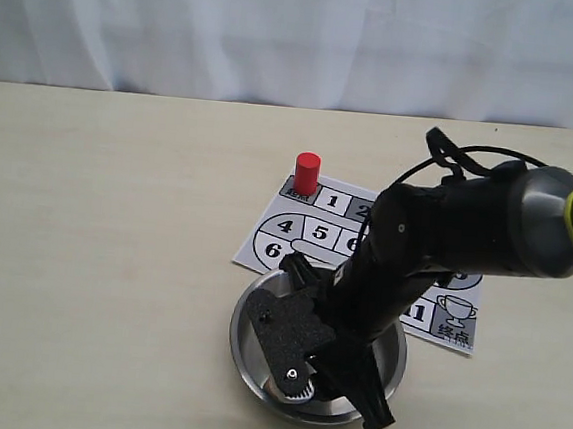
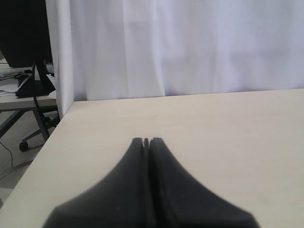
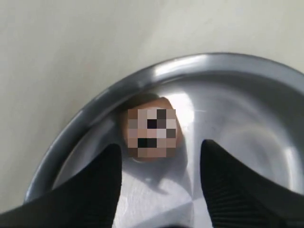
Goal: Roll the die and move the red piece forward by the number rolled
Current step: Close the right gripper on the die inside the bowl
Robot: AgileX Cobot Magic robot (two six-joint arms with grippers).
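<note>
You can see a shiny bowl (image 1: pixel 241 323) on the tan table (image 1: pixel 105 219). It sits right at the edge of a paper board (image 1: pixel 294 237) with numbers on it. A white curtain (image 1: pixel 282 33) hangs behind the table.

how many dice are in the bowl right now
1. The die sits by the inner wall of the steel bowl, just ahead of the right gripper, whose jaws stand open. The jaws cover part of the bowl, so another could be hidden.
</note>
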